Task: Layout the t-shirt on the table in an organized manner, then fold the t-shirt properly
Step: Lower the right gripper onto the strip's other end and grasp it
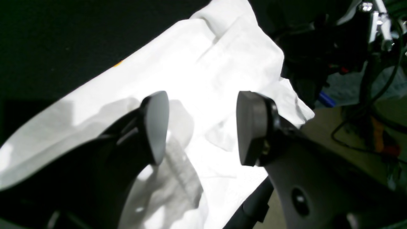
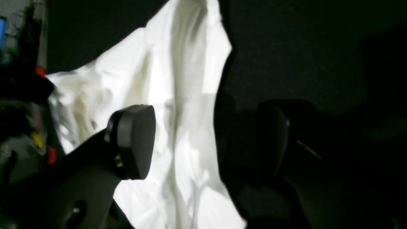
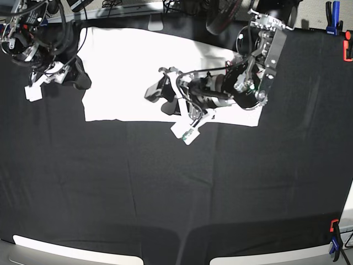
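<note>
The t-shirt (image 3: 127, 72) lies spread along the far side of the table (image 3: 176, 187), plain white side up and roughly rectangular. My left gripper (image 3: 161, 97) reaches in from the right and hovers over the shirt's middle near its front edge. In the left wrist view my left gripper (image 1: 202, 127) is open, with only wrinkled t-shirt (image 1: 203, 63) below the gap. My right gripper (image 3: 78, 78) sits at the shirt's left edge. In the right wrist view my right gripper (image 2: 206, 140) is open above the t-shirt (image 2: 184, 95) edge, one finger over cloth, the other over black table (image 2: 318, 57).
A blue clamp (image 3: 334, 11) and an orange clamp (image 3: 347, 48) grip the cloth at the far right corner, with another clamp (image 3: 334, 238) at the near right. Cables and gear (image 3: 182, 8) crowd the far edge behind the shirt.
</note>
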`<action>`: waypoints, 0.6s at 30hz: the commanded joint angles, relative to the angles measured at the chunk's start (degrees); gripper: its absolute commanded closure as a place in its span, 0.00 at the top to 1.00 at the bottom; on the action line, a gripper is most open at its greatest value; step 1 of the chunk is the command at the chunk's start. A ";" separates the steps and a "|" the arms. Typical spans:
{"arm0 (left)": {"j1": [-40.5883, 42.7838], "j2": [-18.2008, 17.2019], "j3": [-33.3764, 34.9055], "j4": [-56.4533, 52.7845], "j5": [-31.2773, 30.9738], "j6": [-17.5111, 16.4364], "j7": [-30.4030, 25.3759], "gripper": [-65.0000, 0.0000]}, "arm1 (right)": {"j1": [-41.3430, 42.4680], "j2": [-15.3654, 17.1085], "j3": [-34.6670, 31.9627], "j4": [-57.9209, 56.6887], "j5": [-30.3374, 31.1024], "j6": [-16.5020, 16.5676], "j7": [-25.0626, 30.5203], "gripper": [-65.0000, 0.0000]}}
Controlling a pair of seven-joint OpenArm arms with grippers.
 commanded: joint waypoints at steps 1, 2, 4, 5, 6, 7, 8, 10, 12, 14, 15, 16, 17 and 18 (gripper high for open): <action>-0.79 0.46 0.11 0.87 -1.36 -0.31 -0.31 0.49 | 0.85 0.74 0.22 -0.98 -0.02 0.25 0.44 0.72; -0.79 0.46 0.11 0.90 -1.36 -0.31 -0.02 0.49 | 1.31 0.74 0.22 -2.62 0.02 0.25 0.24 0.72; -0.79 0.44 0.11 0.87 -1.36 -0.31 0.15 0.49 | 2.14 0.74 0.24 -5.57 4.00 0.25 -0.96 0.72; -0.79 0.44 0.11 0.87 -1.36 -0.33 0.15 0.49 | 2.25 0.72 0.22 -6.58 6.01 0.25 -0.96 0.72; -0.79 0.46 0.11 0.87 -1.36 -0.31 0.13 0.49 | 2.25 0.74 0.22 -7.23 7.67 0.25 -0.96 0.72; -0.79 0.46 0.11 0.87 -1.36 -0.33 0.15 0.49 | 2.25 0.74 0.22 -7.43 8.31 0.25 -0.98 0.72; -0.79 0.46 0.11 0.87 -1.36 -0.33 0.13 0.49 | 2.23 0.74 0.22 -7.43 8.15 0.25 -1.05 0.72; -0.79 0.46 0.11 0.87 -1.36 -0.31 0.13 0.49 | 2.25 0.76 0.22 -7.43 6.62 0.25 -1.05 0.72; -0.81 0.46 0.11 0.87 -1.38 -0.33 0.07 0.49 | 2.12 0.74 -0.11 -7.43 6.54 0.25 -1.05 0.72; -0.79 0.46 0.11 0.87 -1.36 -0.33 0.07 0.49 | 2.05 0.74 -1.27 -7.43 6.56 0.25 -1.05 0.72; -0.81 0.46 0.11 0.87 -1.36 -0.33 0.07 0.49 | 2.05 0.74 -2.21 -7.43 6.58 0.25 -1.05 0.72; -0.79 0.46 0.11 0.87 -1.38 -0.33 0.07 0.49 | 2.05 0.74 -3.19 -7.43 6.78 0.25 -1.05 0.72; -0.81 0.46 0.11 0.87 -1.36 -0.33 0.07 0.49 | 2.05 0.74 -4.22 -7.43 7.10 0.25 -1.05 0.72; -0.79 0.46 0.11 0.87 -1.36 -0.33 0.07 0.49 | 2.05 0.74 -5.33 -7.43 7.54 0.25 -1.05 0.72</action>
